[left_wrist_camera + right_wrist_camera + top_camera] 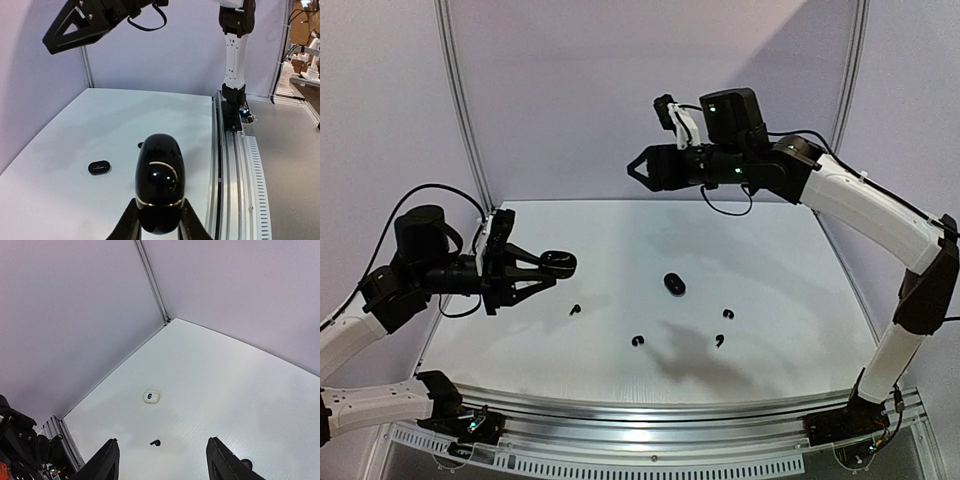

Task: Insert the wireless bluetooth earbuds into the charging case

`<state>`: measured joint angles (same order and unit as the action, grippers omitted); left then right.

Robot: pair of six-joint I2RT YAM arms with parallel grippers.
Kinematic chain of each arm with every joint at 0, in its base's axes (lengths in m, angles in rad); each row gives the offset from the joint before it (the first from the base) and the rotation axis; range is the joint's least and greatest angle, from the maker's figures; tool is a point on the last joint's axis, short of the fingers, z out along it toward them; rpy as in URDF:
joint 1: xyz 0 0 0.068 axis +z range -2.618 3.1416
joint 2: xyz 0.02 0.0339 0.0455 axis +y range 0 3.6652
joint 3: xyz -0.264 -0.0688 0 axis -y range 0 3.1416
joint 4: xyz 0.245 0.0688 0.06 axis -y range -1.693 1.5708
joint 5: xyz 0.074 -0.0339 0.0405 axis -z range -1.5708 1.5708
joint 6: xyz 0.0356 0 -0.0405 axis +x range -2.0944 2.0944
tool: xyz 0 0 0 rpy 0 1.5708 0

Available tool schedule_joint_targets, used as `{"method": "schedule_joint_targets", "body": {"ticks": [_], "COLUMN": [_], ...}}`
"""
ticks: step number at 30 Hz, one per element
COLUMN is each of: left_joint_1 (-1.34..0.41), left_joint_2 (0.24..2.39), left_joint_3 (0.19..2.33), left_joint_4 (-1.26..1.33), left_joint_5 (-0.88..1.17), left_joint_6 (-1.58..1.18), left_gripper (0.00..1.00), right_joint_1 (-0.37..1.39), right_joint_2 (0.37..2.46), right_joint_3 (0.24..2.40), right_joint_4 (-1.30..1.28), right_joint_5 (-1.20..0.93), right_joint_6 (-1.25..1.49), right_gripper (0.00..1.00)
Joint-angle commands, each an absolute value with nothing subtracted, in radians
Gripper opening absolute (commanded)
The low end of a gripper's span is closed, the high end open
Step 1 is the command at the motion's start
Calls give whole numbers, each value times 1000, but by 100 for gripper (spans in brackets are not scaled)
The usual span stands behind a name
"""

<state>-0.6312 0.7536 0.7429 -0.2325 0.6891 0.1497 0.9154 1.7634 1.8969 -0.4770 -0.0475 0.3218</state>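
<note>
Left gripper [548, 270] grips a black case [160, 175] above the table [770, 250]; right gripper [638, 168] hangs high, spread wide.

The left arm reaches in level from the left edge, its fingers [126, 224] clamped on the case's near end, the case clear of the surface. Four black earbuds [575, 309] [638, 341] [720, 340] [728, 314] lie loose on the table to the right of that gripper, the nearest just beside it in the top view, none touching it. A second case [672, 284] sits mid-table among them. The right arm arches up, wrist level and pointing left, well above everything; its camera shows a small white piece [151, 397] on the table.
</note>
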Motion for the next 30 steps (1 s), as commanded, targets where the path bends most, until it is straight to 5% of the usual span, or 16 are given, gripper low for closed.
{"method": "schedule_joint_targets", "body": {"ticks": [1, 4, 30], "left_joint_1": [-639, -638, -638], "left_joint_2": [733, 730, 737], "left_joint_3": [727, 728, 767], "left_joint_4": [-182, -180, -211], "left_joint_5": [667, 682, 767], "left_joint_6": [114, 110, 161], "left_gripper": [0, 0, 0], "right_joint_1": [945, 1025, 1144], "right_joint_2": [1676, 1659, 1884], "right_joint_3": [1792, 1729, 1945], "right_joint_4": [-432, -303, -513], "right_joint_5": [-84, -399, -271], "right_joint_6": [363, 176, -129], "right_gripper": [65, 98, 99]}}
